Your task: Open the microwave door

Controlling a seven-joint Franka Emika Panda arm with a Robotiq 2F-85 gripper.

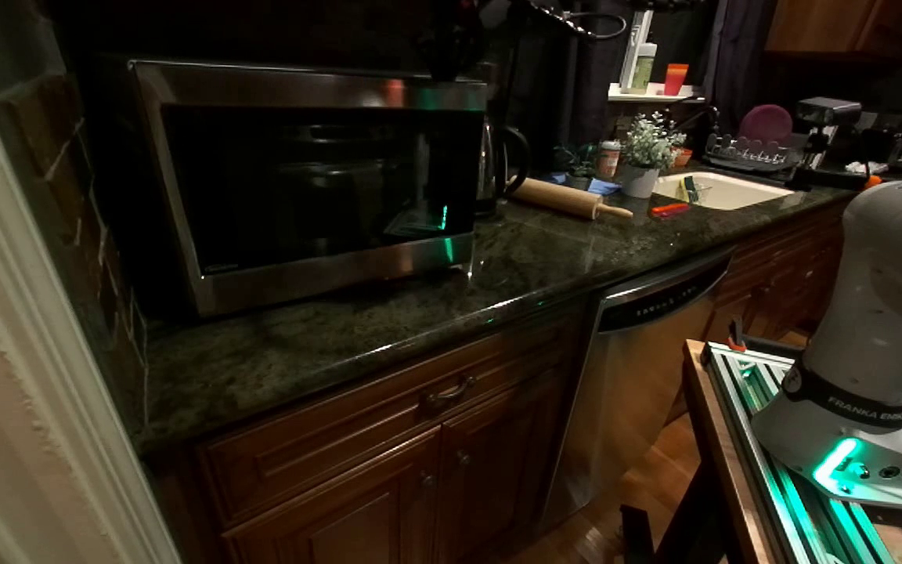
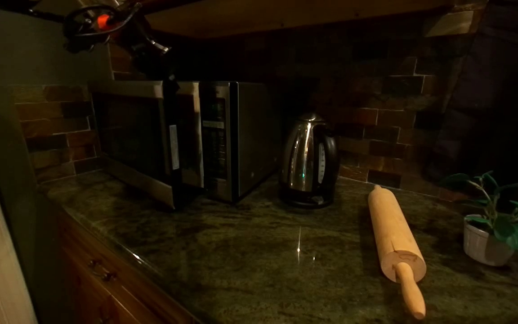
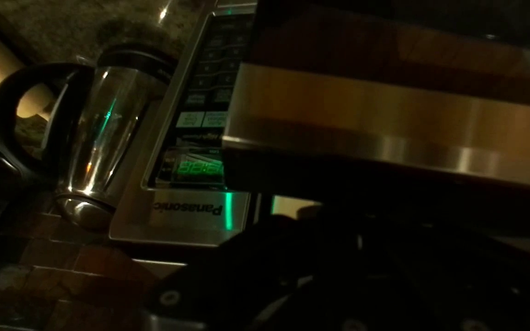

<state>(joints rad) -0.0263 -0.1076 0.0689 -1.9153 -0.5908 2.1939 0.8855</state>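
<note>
The microwave [image 2: 259, 135] stands on the dark stone counter against the brick wall. Its steel-framed door [image 2: 128, 121] stands partly open, with a gap between its free edge and the control panel side. The door also shows from the front in an exterior view [image 1: 318, 188]. In the wrist view the door's steel edge [image 3: 384, 101] fills the upper right, beside the microwave's panel with its green display [image 3: 200, 166]. My gripper [image 2: 171, 84] is at the top of the door by the gap; contact cannot be told. In the wrist view the gripper [image 3: 315, 220] is nearly black and its fingertips are hidden.
A steel kettle [image 2: 306, 157] stands close beside the microwave. A wooden rolling pin [image 2: 394, 229] and a potted plant [image 2: 488, 238] are further along the counter [image 2: 259, 270]. A wooden cabinet [image 2: 286, 18] hangs above, and a brick side wall [image 2: 56, 130] borders the microwave.
</note>
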